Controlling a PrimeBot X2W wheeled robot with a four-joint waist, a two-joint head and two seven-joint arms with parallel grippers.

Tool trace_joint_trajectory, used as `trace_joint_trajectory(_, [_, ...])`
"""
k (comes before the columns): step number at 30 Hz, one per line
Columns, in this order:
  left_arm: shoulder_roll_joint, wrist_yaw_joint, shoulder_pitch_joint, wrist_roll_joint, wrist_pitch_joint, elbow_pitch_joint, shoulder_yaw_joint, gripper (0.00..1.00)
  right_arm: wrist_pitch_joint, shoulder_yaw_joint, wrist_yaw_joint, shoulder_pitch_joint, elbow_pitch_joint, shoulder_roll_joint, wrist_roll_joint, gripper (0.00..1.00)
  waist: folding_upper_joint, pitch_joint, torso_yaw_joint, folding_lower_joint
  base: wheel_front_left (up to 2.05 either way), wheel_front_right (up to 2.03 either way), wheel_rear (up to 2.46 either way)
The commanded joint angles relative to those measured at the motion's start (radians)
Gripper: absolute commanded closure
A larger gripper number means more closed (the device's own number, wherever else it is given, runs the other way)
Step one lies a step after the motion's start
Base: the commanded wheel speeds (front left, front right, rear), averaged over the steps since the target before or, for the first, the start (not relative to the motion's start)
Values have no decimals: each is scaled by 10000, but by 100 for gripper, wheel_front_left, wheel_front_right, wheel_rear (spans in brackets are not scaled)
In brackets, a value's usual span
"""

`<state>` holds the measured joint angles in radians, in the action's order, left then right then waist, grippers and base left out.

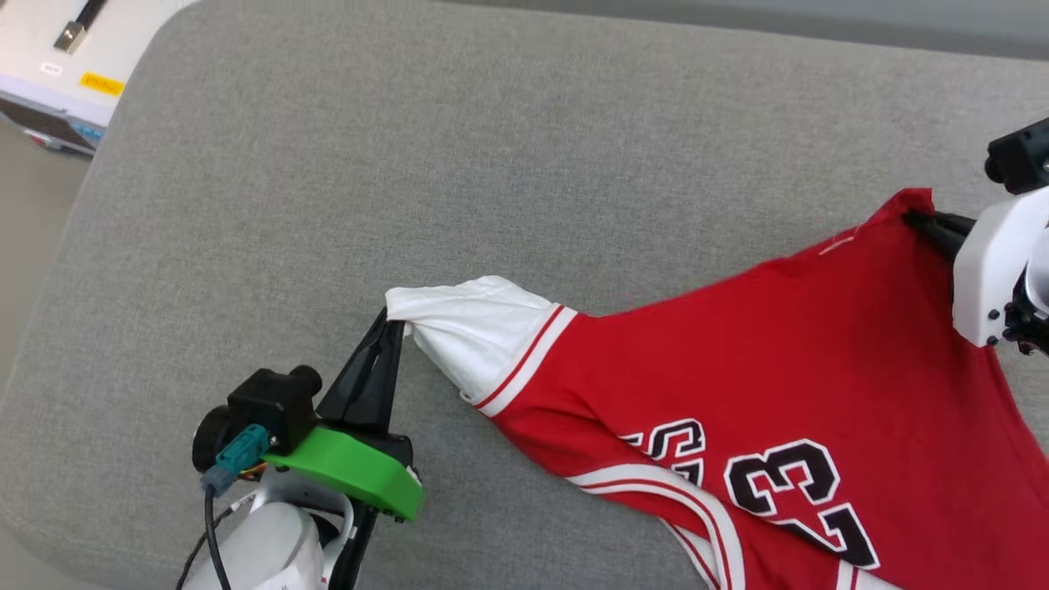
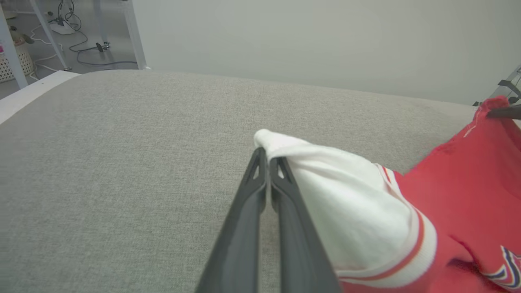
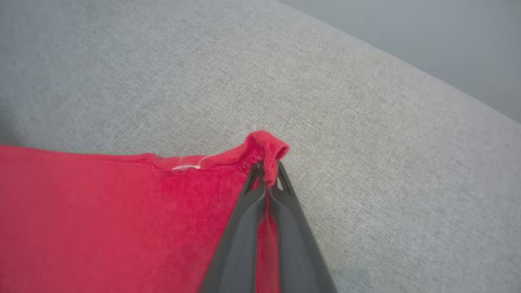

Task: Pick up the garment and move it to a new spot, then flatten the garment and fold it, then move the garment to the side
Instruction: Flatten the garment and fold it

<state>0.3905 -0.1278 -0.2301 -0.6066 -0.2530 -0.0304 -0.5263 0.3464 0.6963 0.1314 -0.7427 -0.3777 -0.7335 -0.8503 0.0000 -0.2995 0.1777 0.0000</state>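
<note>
Red jersey-style T-shirt [image 1: 778, 369] with white short sleeves, striped trim and a black, white-outlined "23" print lies stretched across the right half of the grey fabric-covered worktop [image 1: 410, 164], print face up and running off toward the worktop's near edge. Near the worktop's middle the left pincer [image 1: 392, 321] [image 2: 266, 156] is clenched on the tip of one white sleeve, its dark fingers pressed together with cloth bunched at their ends. Toward the worktop's right edge the right pincer [image 1: 926, 223] [image 3: 266, 173] is clamped on a rolled red corner of the T-shirt, fabric pinched between its tips.
</note>
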Motion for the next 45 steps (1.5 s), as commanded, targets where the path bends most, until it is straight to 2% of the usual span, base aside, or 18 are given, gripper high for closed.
trace_joint_trajectory(1, [164,-4,-43,50,54,97,84,100,-304,-35,-7,175,149,-147,-114,100,0,845,-370,0,0,0,0])
trace_joint_trajectory(8, [859,1,-735,173,451,689,480,100,-1589,-477,-7,664,1182,-578,-399,100,0,1706,-863,0,0,0,0])
trace_joint_trajectory(17, [1534,196,-2489,504,1273,1394,772,100,-2200,-1770,-7,743,2199,-629,-287,100,0,2196,-1287,0,0,0,0])
trace_joint_trajectory(22, [1566,496,-3966,627,1781,1397,774,100,-2136,-2683,-7,526,2592,-431,0,100,0,2122,-1362,0,0,0,0])
trace_joint_trajectory(28, [1200,1019,-6090,711,2129,846,655,100,-1782,-3600,-7,-90,2916,-20,657,100,0,1452,-1384,0,0,0,0])
trace_joint_trajectory(36, [551,1726,-9604,1210,2263,-894,459,100,-1256,-4319,-7,-2552,2432,738,1631,100,0,-143,-1471,0,0,0,0])
trace_joint_trajectory(45, [91,2238,-13829,1724,1867,-3321,516,100,-1539,-4094,-7,-7098,188,1589,3111,100,0,-1634,-1666,0,0,0,0])
